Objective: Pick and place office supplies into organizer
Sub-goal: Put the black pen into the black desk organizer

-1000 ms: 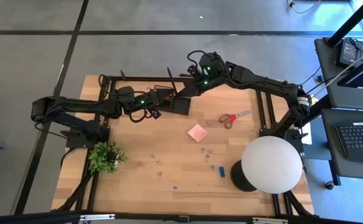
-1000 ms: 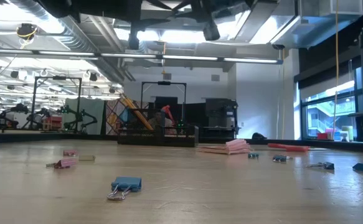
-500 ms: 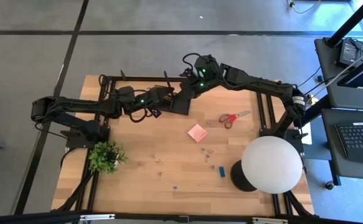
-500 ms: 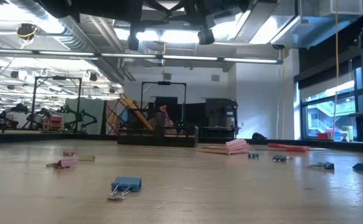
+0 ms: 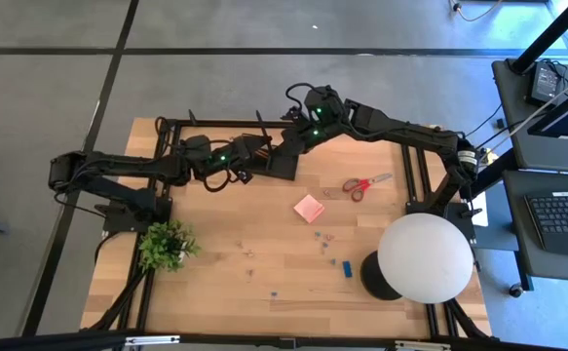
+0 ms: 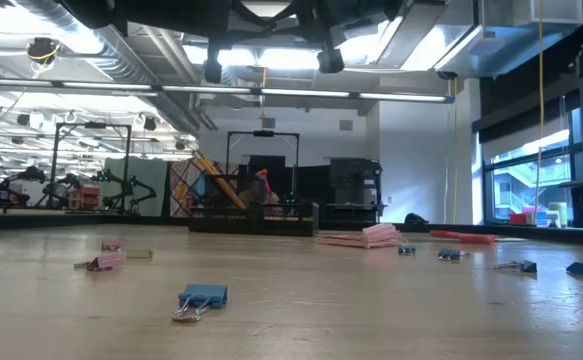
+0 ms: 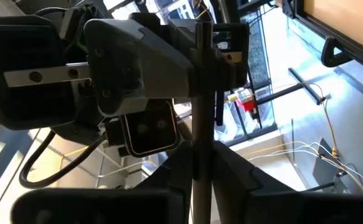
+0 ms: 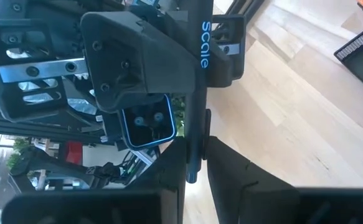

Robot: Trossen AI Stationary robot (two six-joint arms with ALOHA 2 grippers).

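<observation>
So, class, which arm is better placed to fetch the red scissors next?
Probably the right: the scissors lie on its side of the table. For now, both arms' jaws are shut on one black pen by the organizer.

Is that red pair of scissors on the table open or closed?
Closed: in the high view the scissors lie flat on the table, their blades together, away from both arms.
</observation>
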